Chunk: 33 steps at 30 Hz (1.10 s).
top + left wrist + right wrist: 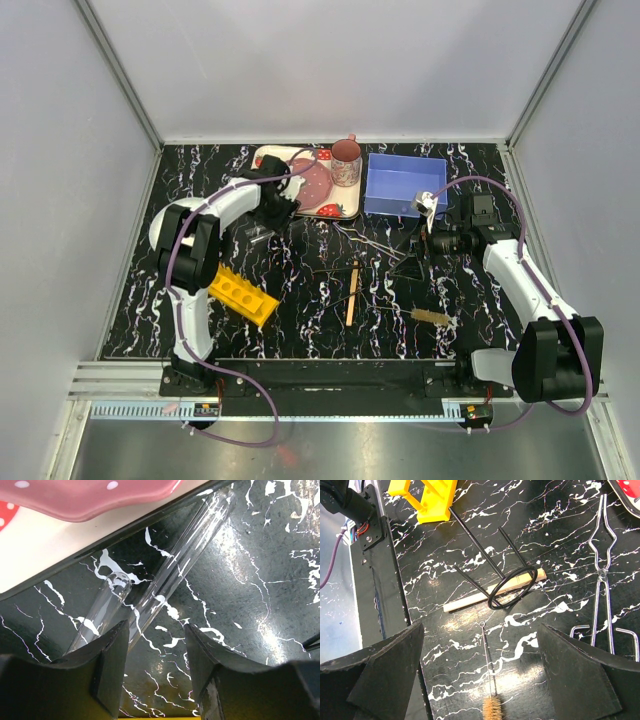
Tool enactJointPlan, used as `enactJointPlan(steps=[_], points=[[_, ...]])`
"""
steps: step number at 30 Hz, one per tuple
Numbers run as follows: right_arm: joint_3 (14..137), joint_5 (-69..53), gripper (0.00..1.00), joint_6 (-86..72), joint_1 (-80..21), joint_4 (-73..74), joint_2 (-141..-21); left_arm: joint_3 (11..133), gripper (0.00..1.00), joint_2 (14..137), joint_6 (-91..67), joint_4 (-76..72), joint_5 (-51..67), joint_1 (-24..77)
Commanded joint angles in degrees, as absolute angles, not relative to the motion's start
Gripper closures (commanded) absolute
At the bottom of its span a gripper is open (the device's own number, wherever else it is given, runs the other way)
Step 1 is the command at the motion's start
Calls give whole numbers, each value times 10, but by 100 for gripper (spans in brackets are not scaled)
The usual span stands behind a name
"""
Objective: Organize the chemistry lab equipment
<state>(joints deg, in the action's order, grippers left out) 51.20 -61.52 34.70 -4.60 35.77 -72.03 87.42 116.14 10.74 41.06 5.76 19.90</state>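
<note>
Tubes (pixel 185 555) parallel, axes diagonal along tray (pixel 40 545) edge; left gripper (pixel 156 635) half-open over them; right gripper (pixel 480 630) wide open.

The tabletop (pixel 260 595) is finished in glossy black, veined with white like marble, and light is reflected off it. The tubes (pixel 190 550) are made of clear, smooth glass. The rack (pixel 242 293) is moulded in bright yellow plastic. The stick (pixel 470 600) is of pale, matt wood. The tongs (pixel 602 571) are formed of shiny metal wire, and the brush (pixel 491 707) of rough tan bristles on thin wire. The plate (pixel 75 500) is finished in glossy pink.
</note>
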Motion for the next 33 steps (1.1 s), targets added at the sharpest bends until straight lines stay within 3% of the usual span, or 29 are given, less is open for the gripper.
enactJointPlan(steps=[1, 19, 29, 31, 33], points=[[536, -614, 1, 359, -43, 357, -720, 869, 49, 1152, 115, 410, 47, 206], [538, -616, 0, 360, -43, 361, -719, 829, 54, 1131, 106, 407, 42, 224], [537, -616, 0, 361, -43, 362, -716, 774, 68, 1090, 79, 392, 28, 255], [538, -614, 0, 361, -43, 363, -716, 766, 80, 1080, 69, 388, 32, 262], [538, -613, 0, 362, -43, 363, -715, 759, 85, 1064, 60, 383, 35, 265]])
